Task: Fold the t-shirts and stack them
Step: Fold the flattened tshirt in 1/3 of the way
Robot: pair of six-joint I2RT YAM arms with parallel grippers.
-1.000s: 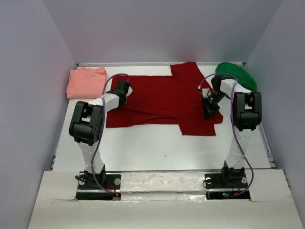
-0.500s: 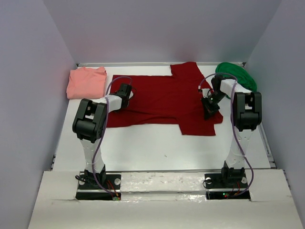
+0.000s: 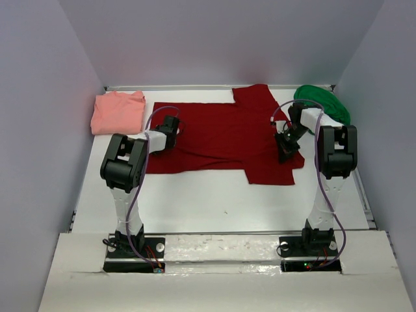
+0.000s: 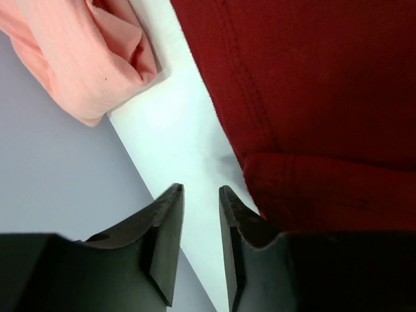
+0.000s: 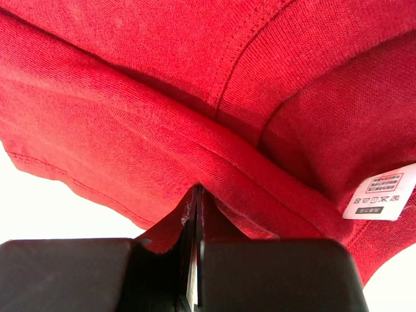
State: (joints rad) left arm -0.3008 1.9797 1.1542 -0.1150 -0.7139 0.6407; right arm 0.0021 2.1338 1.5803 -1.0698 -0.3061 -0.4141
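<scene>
While the dark red shirt (image 3: 227, 136) lies spread flat across the middle of the table (image 3: 214, 195), one sleeve pointing to the far edge and the other toward the arm bases, your two arms sit at its opposite ends; your left gripper (image 4: 200, 190) is at the shirt's left edge, its fingers parted by a narrow gap with nothing between them, white tabletop showing through the gap and the shirt's hem just beside the right finger; your right gripper (image 5: 197, 188) is clenched on a fold of the same shirt near its right end, the red cloth pinched between the closed fingers and bunched into a ridge just above them; a white label (image 5: 380, 192) shows on the cloth to the right of that pinch; the salmon-pink shirt (image 3: 118, 112) rests folded at the far left corner, near the red one but apart from it, a strip of table between them; the bright green shirt (image 3: 323, 101) lies bunched at the far right corner, just beyond your right arm.
</scene>
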